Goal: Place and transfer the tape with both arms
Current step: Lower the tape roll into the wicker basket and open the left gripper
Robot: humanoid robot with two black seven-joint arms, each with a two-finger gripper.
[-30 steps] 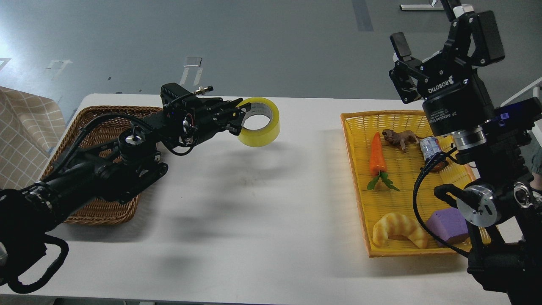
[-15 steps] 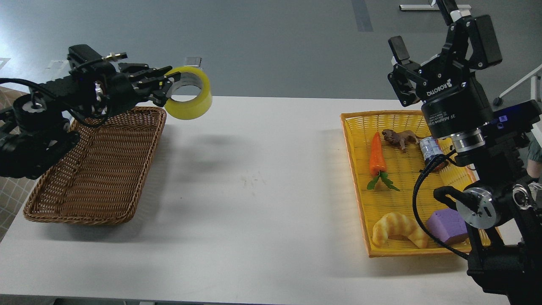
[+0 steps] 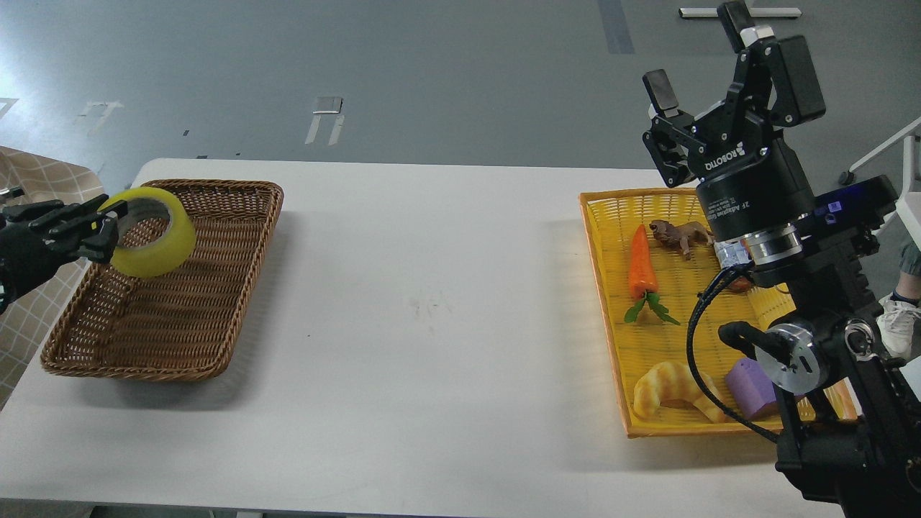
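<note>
The tape (image 3: 151, 234) is a yellowish translucent roll with a grey core. My left gripper (image 3: 101, 226) is shut on its rim and holds it in the air over the left side of the brown wicker basket (image 3: 216, 288). Most of the left arm is out of view at the left edge. My right gripper (image 3: 701, 54) is open and empty, raised high above the far end of the yellow tray (image 3: 611, 338) on the right.
The yellow tray holds a carrot (image 3: 639, 270), a brown animal figure (image 3: 680, 234), a croissant (image 3: 673, 388) and a purple block (image 3: 752, 388). The brown basket has nothing lying in it. The white table (image 3: 432, 324) spans between them.
My left arm has swung left and slightly up with the tape, from the table's middle to above the brown basket. My right gripper has shifted slightly left and down.
</note>
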